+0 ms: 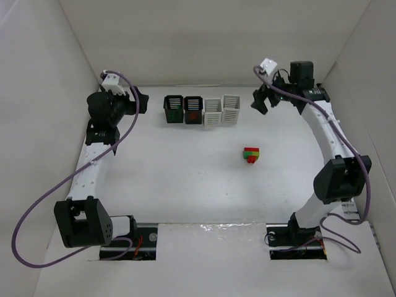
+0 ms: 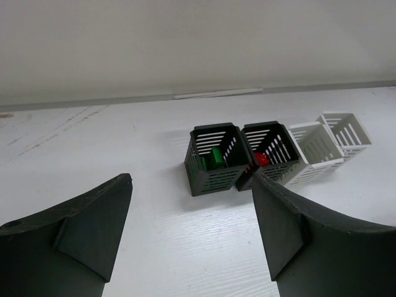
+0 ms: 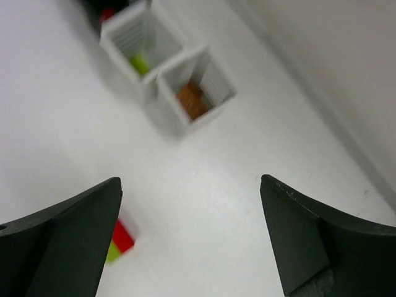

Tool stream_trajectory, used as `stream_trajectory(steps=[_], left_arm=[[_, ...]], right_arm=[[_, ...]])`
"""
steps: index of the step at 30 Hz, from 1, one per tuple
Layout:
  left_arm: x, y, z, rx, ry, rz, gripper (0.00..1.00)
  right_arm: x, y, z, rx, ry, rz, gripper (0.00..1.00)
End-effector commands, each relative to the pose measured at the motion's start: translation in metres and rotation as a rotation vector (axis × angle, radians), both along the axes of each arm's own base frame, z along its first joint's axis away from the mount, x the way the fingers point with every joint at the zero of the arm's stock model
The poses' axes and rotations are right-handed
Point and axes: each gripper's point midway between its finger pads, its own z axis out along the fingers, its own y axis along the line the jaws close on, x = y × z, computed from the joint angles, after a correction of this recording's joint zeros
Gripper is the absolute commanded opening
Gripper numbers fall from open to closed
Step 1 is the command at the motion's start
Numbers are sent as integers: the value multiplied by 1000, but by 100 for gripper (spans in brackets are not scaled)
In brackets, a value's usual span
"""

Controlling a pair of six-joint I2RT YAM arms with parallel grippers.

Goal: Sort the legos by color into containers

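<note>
Four baskets stand in a row at the back of the table. The left black basket (image 1: 173,109) holds a green lego (image 2: 216,157). The right black basket (image 1: 193,110) holds a red lego (image 2: 262,159). The left white basket (image 1: 212,112) holds a yellow-green lego (image 3: 139,63). The right white basket (image 1: 231,110) holds an orange-brown lego (image 3: 192,99). A stack of red, green and yellow-green legos (image 1: 251,154) sits on the table right of centre, partly visible in the right wrist view (image 3: 119,242). My left gripper (image 1: 141,100) is open and empty, left of the baskets. My right gripper (image 1: 258,101) is open and empty, right of the baskets.
White walls enclose the table (image 1: 185,173) on the left, back and right. The arm bases sit at the near edge.
</note>
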Motion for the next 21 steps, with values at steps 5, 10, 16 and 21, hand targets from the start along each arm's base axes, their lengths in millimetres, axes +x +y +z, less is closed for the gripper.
stream_trajectory(steps=[5, 10, 16, 21], left_arm=[[2, -20, 14, 0, -63, -111, 75], [-4, -33, 15, 14, -72, -186, 75], [-7, -36, 7, 8, -45, -205, 75], [-7, -33, 10, 11, -53, -185, 74]], right_arm=[[-96, -45, -124, -324, 203, 409, 93], [-112, -62, -160, -395, 286, 482, 90], [-108, -67, -194, -584, 245, 602, 88], [-75, -56, -219, -631, 203, 504, 71]])
